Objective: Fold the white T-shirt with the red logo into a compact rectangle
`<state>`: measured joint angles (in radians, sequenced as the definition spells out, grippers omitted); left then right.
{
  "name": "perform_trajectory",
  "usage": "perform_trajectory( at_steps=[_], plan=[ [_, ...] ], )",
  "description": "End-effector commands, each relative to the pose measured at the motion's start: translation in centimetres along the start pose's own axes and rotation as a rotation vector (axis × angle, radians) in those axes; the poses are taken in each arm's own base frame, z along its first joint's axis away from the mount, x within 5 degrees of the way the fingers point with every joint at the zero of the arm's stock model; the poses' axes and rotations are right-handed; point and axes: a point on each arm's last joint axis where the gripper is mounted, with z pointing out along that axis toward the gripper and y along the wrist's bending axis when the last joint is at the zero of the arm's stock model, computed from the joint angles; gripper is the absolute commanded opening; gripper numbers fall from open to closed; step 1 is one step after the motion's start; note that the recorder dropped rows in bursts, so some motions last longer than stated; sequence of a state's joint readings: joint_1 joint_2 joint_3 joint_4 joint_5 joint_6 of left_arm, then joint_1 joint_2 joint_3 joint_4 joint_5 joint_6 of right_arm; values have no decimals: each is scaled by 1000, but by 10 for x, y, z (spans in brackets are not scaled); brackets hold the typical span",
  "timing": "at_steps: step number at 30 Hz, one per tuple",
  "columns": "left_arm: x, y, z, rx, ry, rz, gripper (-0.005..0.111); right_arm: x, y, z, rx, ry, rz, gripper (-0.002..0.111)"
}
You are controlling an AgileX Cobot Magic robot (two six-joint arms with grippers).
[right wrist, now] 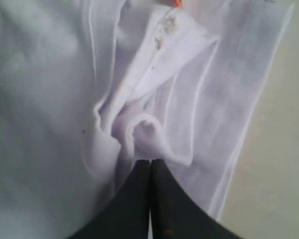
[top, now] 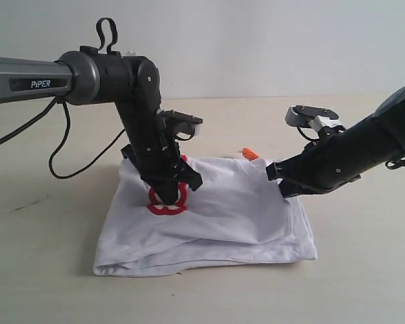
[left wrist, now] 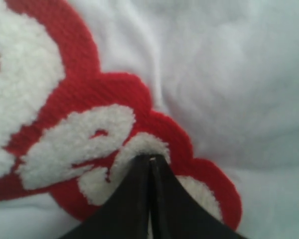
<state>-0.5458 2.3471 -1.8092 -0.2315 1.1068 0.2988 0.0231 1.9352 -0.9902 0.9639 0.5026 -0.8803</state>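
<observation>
White T-shirt (top: 243, 216), long axis left-right

Pale beige tabletop (top: 40, 283) — plain off-white wall (top: 256, 40) behind, soft even light

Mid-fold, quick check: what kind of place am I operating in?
Most likely a robotics lab or test bench, not a home. A bare white wall stands behind a plain pale table, a loose black cable hangs from the arm, and the T-shirt lies on the table.
</observation>
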Motion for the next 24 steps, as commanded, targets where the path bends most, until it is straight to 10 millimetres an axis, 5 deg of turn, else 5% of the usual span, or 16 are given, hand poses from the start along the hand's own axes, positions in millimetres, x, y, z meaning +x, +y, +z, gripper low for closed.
perform_trajectory(
  at_steps=[1, 10, 17, 24],
  plan=[
    [11, -4, 8, 53, 101, -12, 0, -5, -3, 2, 45, -40, -10, 0],
    [7, -5, -4, 39, 40, 0, 0, 1, -11, 16, 66, -10, 8, 0],
    [-2, -15, -67, -25, -186, 41, 10, -8, -3, -3, 66, -71, -14, 0],
    [13, -17, -119, -38, -238, 1, 17, -17, 15, -41, 54, -147, -95, 0]
  ],
)
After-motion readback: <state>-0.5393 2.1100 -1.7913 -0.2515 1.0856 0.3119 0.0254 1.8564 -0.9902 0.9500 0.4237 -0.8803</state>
